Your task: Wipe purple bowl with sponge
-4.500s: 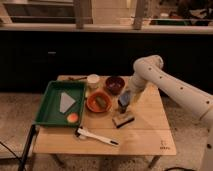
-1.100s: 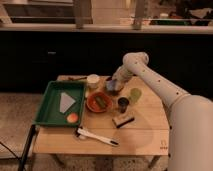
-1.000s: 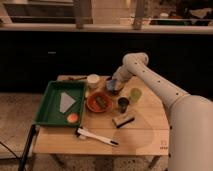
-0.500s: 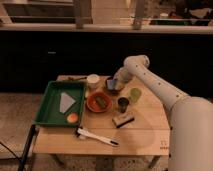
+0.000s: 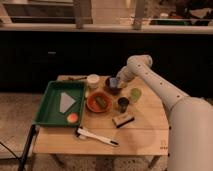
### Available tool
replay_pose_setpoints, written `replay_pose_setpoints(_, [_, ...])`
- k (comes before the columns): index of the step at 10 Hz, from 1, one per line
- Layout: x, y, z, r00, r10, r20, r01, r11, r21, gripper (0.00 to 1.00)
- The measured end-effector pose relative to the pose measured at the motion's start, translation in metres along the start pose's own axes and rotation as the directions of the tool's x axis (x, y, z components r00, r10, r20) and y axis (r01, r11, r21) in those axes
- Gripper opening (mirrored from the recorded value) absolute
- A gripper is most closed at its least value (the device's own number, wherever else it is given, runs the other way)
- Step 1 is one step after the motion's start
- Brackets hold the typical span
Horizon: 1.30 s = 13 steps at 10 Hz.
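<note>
The tool [image 5: 114,83] is lowered over the purple bowl [image 5: 112,86] at the far middle of the worktop [image 5: 145,135], its fingers pressed together on the blue-grey sponge [image 5: 113,81], which is held at the bowl's mouth. The white arm [image 5: 155,85] is seen reaching in from the right. Just near-left of the purple bowl, an orange bowl [image 5: 97,102] with a green item inside is placed; a small dark cup [image 5: 123,103] stands near-right of it. A tan block [image 5: 123,119] lies nearer, and a white-handled brush [image 5: 97,136] lies by the near edge. A green tray [image 5: 47,105] occupies the left side.
</note>
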<state>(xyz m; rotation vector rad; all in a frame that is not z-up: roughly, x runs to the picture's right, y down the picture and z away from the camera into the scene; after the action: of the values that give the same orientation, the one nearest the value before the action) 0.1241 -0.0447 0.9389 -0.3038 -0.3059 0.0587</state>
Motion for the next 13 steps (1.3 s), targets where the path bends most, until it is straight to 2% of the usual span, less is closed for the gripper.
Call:
replay_pose_setpoints(3, [0.007, -0.019, 0.003, 1.0, 0.014, -0.007, -0.014, 1.0, 0.016, 0.0])
replay_pose_setpoints(6, [-0.005, -0.042, 0.022, 1.0, 0.001, -0.004, -0.001, 1.0, 0.009, 0.0])
replay_pose_setpoints(8, [-0.024, -0.04, 0.04, 1.0, -0.026, 0.01, 0.026, 0.999, -0.02, 0.0])
replay_pose_setpoints(10, [-0.032, -0.03, 0.048, 0.998, -0.056, 0.025, 0.058, 0.997, -0.046, 0.0])
replay_pose_setpoints(13, [-0.031, -0.01, 0.034, 0.996, -0.08, 0.042, 0.082, 0.995, -0.049, 0.0])
